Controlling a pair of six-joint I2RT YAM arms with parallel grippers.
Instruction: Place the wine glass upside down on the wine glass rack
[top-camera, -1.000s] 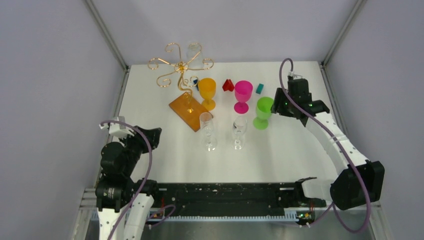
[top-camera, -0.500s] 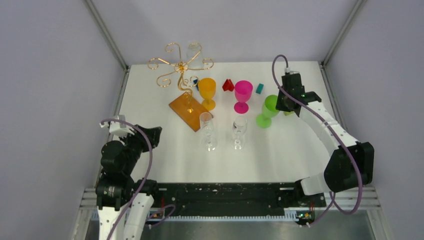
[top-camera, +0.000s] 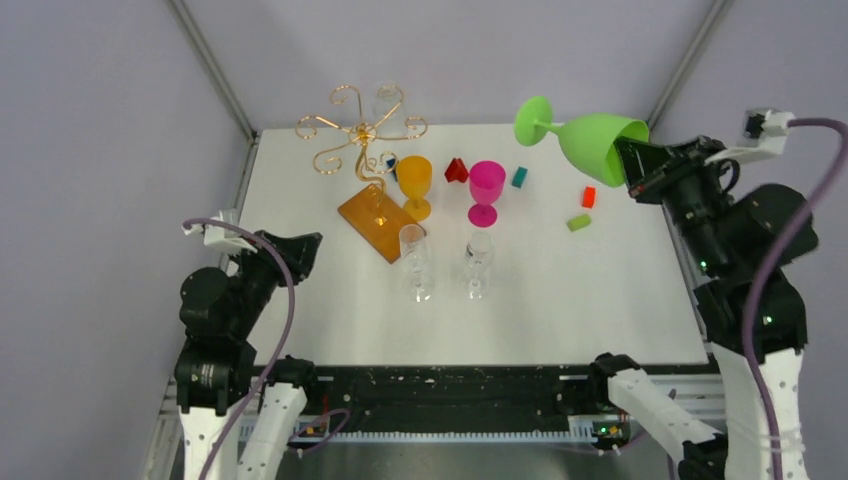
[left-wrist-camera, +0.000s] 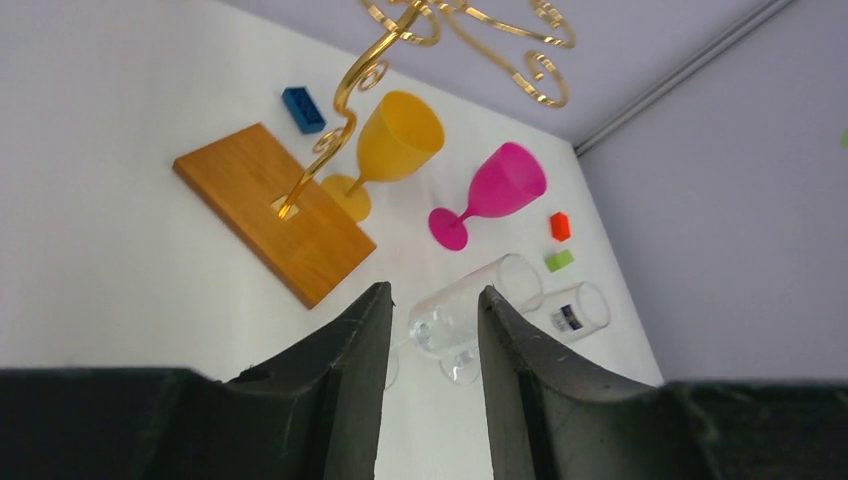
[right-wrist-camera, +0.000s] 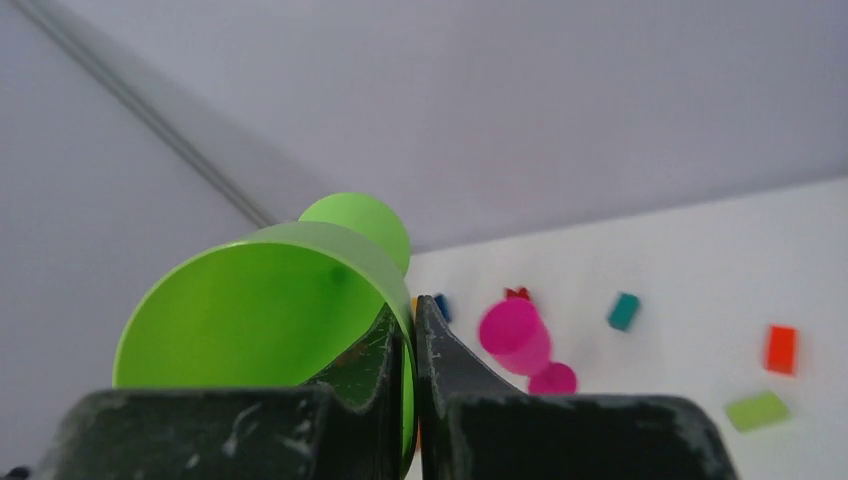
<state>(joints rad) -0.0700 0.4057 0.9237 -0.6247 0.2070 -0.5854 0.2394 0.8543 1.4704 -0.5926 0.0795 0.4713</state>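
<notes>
My right gripper (top-camera: 628, 165) is shut on the rim of the green wine glass (top-camera: 590, 140), one finger inside the bowl and one outside. It holds the glass high above the table's back right, tipped on its side with the foot pointing left. In the right wrist view the green bowl (right-wrist-camera: 260, 320) fills the left, with the right gripper (right-wrist-camera: 411, 305) pinching its wall. The gold wire wine glass rack (top-camera: 362, 130) stands on its wooden base (top-camera: 378, 222) at the back left, far from the glass. My left gripper (top-camera: 305, 252) hovers open and holds nothing at the near left, its jaws (left-wrist-camera: 432, 295) facing the rack's base (left-wrist-camera: 270, 210).
An orange glass (top-camera: 414, 180) and a pink glass (top-camera: 486, 185) stand upright mid-table. Two clear glasses (top-camera: 415, 262) (top-camera: 478, 262) stand in front of them. Small blocks lie about: teal (top-camera: 519, 177), red (top-camera: 589, 196), green (top-camera: 578, 222). A faint clear glass (top-camera: 385, 100) hangs on the rack.
The right gripper closed on the green glass's rim, then raised it off the table toward the back right, tipping it sideways. The left arm shifted slightly.
</notes>
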